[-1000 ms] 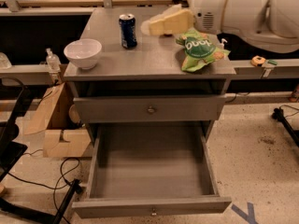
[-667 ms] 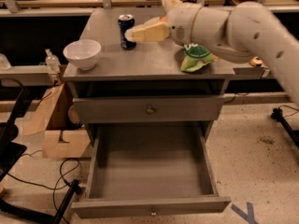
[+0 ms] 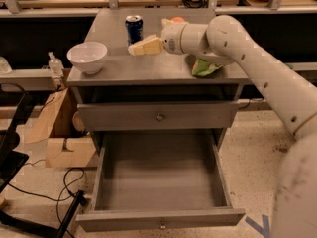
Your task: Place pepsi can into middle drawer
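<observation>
Hovering w/ gripper [image 3: 142,46] just beside pepsi can [image 3: 133,29], upper ctr-left, on cabinet top [image 3: 148,67].
Not holding yet; grip width can't tell. Lower ctr: middle drawer [image 3: 159,218] pulled open, prob. ready for drop.

White bowl [image 3: 86,57] upright at the front left corner of the cabinet top [image 3: 148,69]; green bag [image 3: 204,68] crumpled on the right side; an orange [image 3: 177,20] peeking out at the back, partly hidden; the gripper [image 3: 136,47] hangs above the top, between bowl and bag; below, the upper drawer [image 3: 119,115] closed, round knob [image 3: 159,116] dead centre; cardboard box [image 3: 62,138] on the floor to the left, clear bottle [image 3: 54,63] on the ledge above it; black cables [image 3: 59,195] across the floor; blue tape [image 3: 257,225] bottom right.
</observation>
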You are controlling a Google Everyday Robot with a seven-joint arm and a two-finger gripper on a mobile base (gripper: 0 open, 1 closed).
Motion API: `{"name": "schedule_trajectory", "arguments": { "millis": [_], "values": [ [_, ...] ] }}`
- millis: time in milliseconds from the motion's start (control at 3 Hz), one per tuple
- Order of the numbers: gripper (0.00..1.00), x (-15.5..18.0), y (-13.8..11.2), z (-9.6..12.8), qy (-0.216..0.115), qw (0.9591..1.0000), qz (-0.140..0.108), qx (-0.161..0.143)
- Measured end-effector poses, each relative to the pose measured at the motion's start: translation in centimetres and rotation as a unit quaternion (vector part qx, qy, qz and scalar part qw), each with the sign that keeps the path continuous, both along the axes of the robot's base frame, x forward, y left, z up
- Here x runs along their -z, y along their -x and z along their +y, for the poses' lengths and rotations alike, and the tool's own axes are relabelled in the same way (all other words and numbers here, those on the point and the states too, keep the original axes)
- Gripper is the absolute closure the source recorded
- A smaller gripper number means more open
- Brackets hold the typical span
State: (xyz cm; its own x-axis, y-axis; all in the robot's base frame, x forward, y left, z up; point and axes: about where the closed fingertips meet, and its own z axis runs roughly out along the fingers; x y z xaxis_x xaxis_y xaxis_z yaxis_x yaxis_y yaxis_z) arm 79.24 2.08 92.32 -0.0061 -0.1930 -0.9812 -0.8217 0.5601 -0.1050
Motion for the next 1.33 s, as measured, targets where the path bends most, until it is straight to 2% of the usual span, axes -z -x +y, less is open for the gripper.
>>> {"name": "schedule_trajectory", "arguments": {
  "millis": [333,667,1000,1333],
  "values": [
    [0.0,3.2,-4.1,-2.4,0.028,0.9987,0.034,0.026],
    [0.0,5.0,-7.3,-3.8,0.064,0.9955,0.058,0.038],
    [0.0,3.2,-7.7,-4.8,0.063,0.996,0.044,0.047],
    [0.0,2.2,-6.3,-3.1,0.036,0.9976,0.039,0.044]
  ]
}}
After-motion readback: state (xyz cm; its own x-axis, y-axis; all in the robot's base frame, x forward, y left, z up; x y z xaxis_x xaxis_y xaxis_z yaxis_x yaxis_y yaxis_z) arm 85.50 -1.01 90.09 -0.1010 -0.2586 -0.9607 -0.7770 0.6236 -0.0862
